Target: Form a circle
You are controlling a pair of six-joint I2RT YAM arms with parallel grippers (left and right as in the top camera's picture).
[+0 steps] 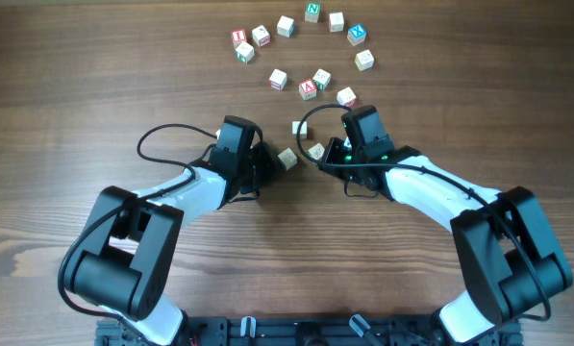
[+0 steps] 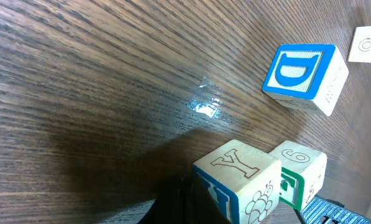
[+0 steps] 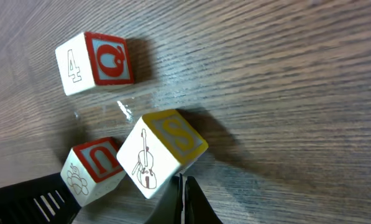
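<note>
Now Y cube (image 2: 235, 179) just beside closed L end effector (image 2: 185, 202).

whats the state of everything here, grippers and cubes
left gripper, fingers shut, holding nothing
right gripper, fingers shut, holding nothing
alphabet cubes, loose on the table, open arc, no closed ring
Y cube, flat on table by left fingers
S cube, flat on table by right fingers

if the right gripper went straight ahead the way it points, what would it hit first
Most likely the yellow S block, which sits directly ahead of the right gripper and its shut tips. It looks almost touching, though depth is unclear.
</note>
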